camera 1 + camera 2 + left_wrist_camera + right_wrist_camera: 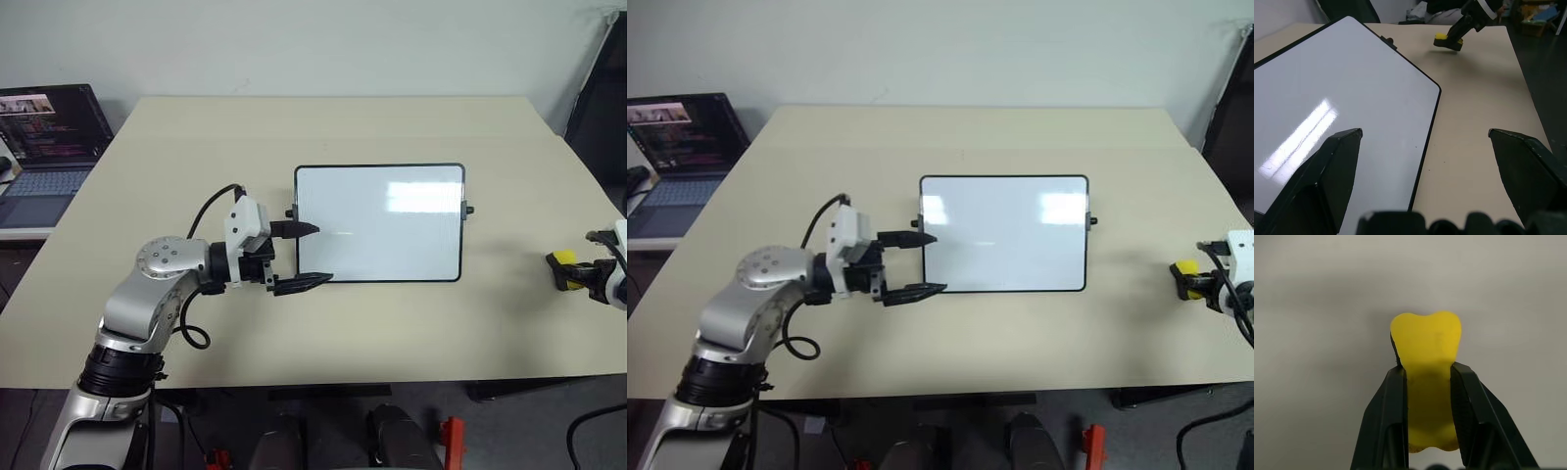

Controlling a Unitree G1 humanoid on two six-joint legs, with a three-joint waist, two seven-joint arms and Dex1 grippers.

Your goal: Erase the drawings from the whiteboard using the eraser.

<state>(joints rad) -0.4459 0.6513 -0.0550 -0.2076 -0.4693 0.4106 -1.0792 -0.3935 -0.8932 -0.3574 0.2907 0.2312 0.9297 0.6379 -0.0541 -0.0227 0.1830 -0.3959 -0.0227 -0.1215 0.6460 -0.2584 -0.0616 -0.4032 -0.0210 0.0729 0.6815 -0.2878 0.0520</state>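
Observation:
The whiteboard (pixel 379 223) lies flat at the middle of the table, its white face bare; no drawings show on it. My left gripper (pixel 306 257) is open at the board's left short side, one finger over the board's edge and the other just off its near left corner. The yellow eraser (pixel 561 264) is far to the right, near the table's right edge, with my right gripper (pixel 1427 396) shut on it. In the left wrist view the eraser (pixel 1448 40) hangs just above the table past the board (pixel 1342 107).
An open laptop (pixel 47 147) stands on a side table at the far left. A dark chair (pixel 600 108) stands beyond the table's right edge. The beige table (pixel 323 127) has free room behind and in front of the board.

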